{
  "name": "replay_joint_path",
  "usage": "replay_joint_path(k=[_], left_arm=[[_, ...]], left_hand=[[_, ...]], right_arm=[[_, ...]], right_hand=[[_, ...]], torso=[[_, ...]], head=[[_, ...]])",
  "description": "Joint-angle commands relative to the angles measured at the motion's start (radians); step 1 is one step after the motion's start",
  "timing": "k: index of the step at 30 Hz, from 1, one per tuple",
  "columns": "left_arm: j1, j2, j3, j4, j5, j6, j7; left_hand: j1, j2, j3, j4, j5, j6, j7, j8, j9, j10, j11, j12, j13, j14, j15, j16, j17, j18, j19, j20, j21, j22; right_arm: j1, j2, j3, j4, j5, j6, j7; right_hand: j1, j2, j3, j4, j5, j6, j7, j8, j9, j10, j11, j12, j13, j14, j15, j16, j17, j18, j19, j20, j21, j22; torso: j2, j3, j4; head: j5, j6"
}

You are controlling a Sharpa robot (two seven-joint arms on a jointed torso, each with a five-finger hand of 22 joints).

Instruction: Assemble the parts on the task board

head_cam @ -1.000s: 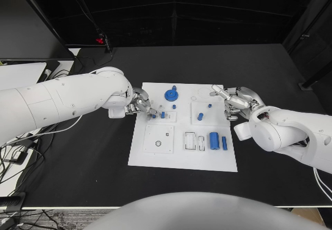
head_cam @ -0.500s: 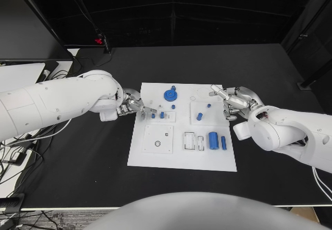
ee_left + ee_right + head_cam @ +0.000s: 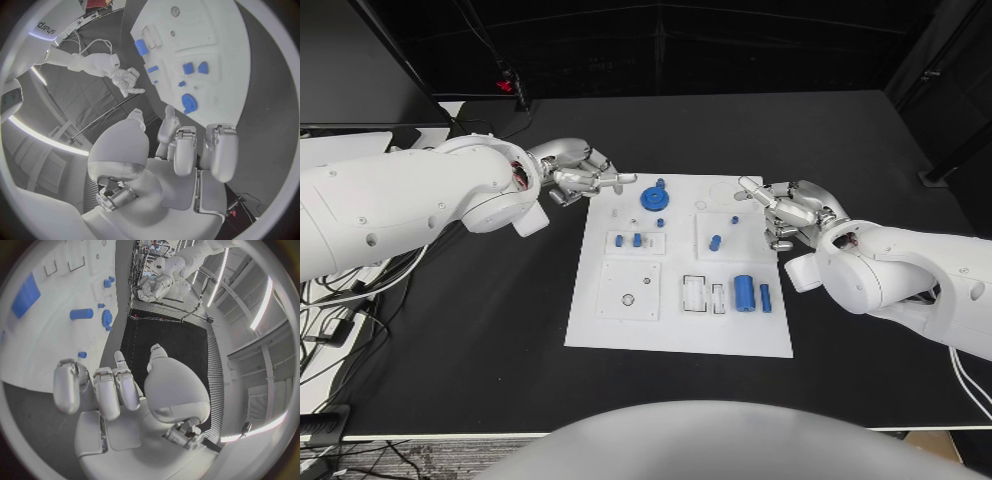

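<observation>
The white task board (image 3: 678,325) lies mid-table. On it are a blue gear (image 3: 655,197), two short blue pegs (image 3: 627,240) in a small plate, a lying peg (image 3: 715,242) and a thick blue cylinder (image 3: 744,292) beside a thin one (image 3: 766,297). My left hand (image 3: 581,180) hovers off the board's far left corner, fingers spread, holding nothing. The right hand (image 3: 786,213) stays at the board's right edge, fingers loosely apart and empty. The left wrist view has the left hand (image 3: 194,150) in front of the gear (image 3: 189,103). The right wrist view shows the right hand (image 3: 103,385), the cylinder (image 3: 26,295) and the board (image 3: 56,340).
Cables (image 3: 336,300) and white equipment (image 3: 336,155) lie at the table's left side. Black table (image 3: 459,330) surrounds the board on all sides. Empty recessed slots (image 3: 705,294) and a square plate (image 3: 632,290) sit on the board's near half.
My left hand has drawn back from the two short pegs and moved away to the board's far left corner. The pegs stay in their plate. The right hand has not moved.
</observation>
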Motion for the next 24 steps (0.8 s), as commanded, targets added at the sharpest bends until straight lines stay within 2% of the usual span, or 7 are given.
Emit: replay_joint_path(k=[1,6,9,14,18,21,24], left_arm=[[-0.001,0.017,0.001,-0.009,0.119,-0.192,0.261],[-0.016,0.064,0.001,-0.05,0.126,-0.25,0.331],[-0.03,0.093,0.001,-0.077,0.092,-0.285,0.355],[-0.053,0.141,0.001,-0.121,-0.035,-0.357,0.387],[-0.068,0.174,0.001,-0.151,-0.189,-0.399,0.394],[-0.076,0.191,0.001,-0.167,-0.298,-0.412,0.393],[-0.085,0.21,0.001,-0.19,-0.431,-0.411,0.393]], left_hand=[[0.092,-0.003,0.006,-0.009,0.033,-0.037,0.015,-0.019,-0.044,-0.219,0.021,-0.278,-0.206,0.106,0.019,0.001,0.263,0.009,0.054,0.015,0.001,0.243],[0.282,-0.049,0.029,-0.02,0.123,-0.089,0.065,-0.084,-0.142,-0.383,0.076,-0.549,-0.444,0.106,0.066,0.001,0.263,-0.007,0.104,0.049,0.044,0.263],[0.356,-0.063,0.04,-0.017,0.152,-0.09,0.077,-0.111,-0.195,-0.385,0.088,-0.61,-0.535,0.106,0.078,0.001,0.263,-0.007,0.104,0.065,0.044,0.263],[0.449,-0.078,0.061,-0.005,0.153,-0.057,0.081,-0.16,-0.315,-0.325,0.092,-0.665,-0.692,0.106,0.082,0.001,0.263,-0.007,0.104,0.077,0.044,0.263],[0.513,-0.08,0.101,0.003,0.103,0.02,0.067,-0.206,-0.431,-0.247,0.083,-0.71,-0.842,0.106,0.073,0.001,0.263,-0.007,0.104,0.067,0.044,0.263],[0.569,-0.069,0.143,-0.003,0.036,0.055,0.068,-0.229,-0.476,-0.237,0.082,-0.739,-0.902,0.106,0.072,0.001,0.263,-0.007,0.104,0.067,0.044,0.263],[0.589,-0.079,0.163,-0.002,-0.013,0.083,0.069,-0.249,-0.511,-0.232,0.083,-0.763,-0.948,0.106,0.074,0.001,0.263,-0.007,0.104,0.068,0.044,0.263]], right_arm=[[0.001,0.002,0.0,0.002,-0.003,0.0,0.004],[0.001,0.003,0.0,0.002,-0.003,0.002,0.006],[0.001,0.004,0.0,0.002,-0.003,0.002,0.009],[0.001,0.003,0.0,0.002,-0.003,0.002,0.028],[0.001,0.003,0.0,0.002,-0.003,0.003,0.051],[0.001,0.004,0.0,0.004,-0.003,0.0,0.068],[0.001,0.005,0.0,0.005,-0.003,-0.002,0.084]], right_hand=[[0.0,0.01,-0.006,0.002,0.005,-0.005,0.026,0.005,-0.001,0.106,0.003,0.003,0.263,0.104,0.006,0.002,0.263,0.015,-0.006,-0.002,-0.006,0.192],[0.0,0.01,-0.006,0.002,0.005,-0.005,0.026,0.005,-0.001,0.106,0.003,0.003,0.263,0.104,0.006,0.002,0.263,0.015,-0.006,-0.002,-0.006,0.192],[0.0,0.01,-0.006,0.002,0.005,-0.005,0.026,0.005,-0.001,0.106,0.003,0.003,0.263,0.104,0.006,0.002,0.263,0.015,-0.006,-0.002,-0.006,0.192],[0.0,0.01,-0.007,0.002,0.005,-0.005,0.026,0.006,-0.001,0.106,0.003,0.003,0.263,0.104,0.006,0.002,0.263,0.015,-0.005,-0.002,-0.006,0.192],[0.0,0.01,-0.007,0.003,0.004,-0.005,0.026,0.006,-0.001,0.106,0.003,0.003,0.263,0.104,0.006,0.002,0.263,0.015,-0.005,-0.002,-0.006,0.192],[0.0,0.01,-0.007,0.003,0.004,-0.006,0.026,0.006,-0.002,0.106,0.003,0.003,0.263,0.104,0.006,0.002,0.263,0.015,-0.004,-0.002,-0.005,0.192],[0.0,0.01,-0.007,0.003,0.003,-0.006,0.026,0.007,-0.002,0.106,0.003,0.003,0.263,0.104,0.006,0.002,0.263,0.014,-0.003,-0.002,-0.003,0.193]], torso=[[0.001,-0.0005,-0.0006],[0.001,-0.0006,-0.0007],[0.001,-0.0007,-0.0015],[0.002,-0.0009,0.0],[0.001,-0.0007,-0.0012],[0.001,-0.0004,-0.0016],[0.001,-0.0002,-0.001]], head=[[0.003,0.0],[0.002,0.001],[0.003,0.005],[-0.003,0.009],[-0.006,0.012],[-0.012,0.017],[-0.018,0.023]])
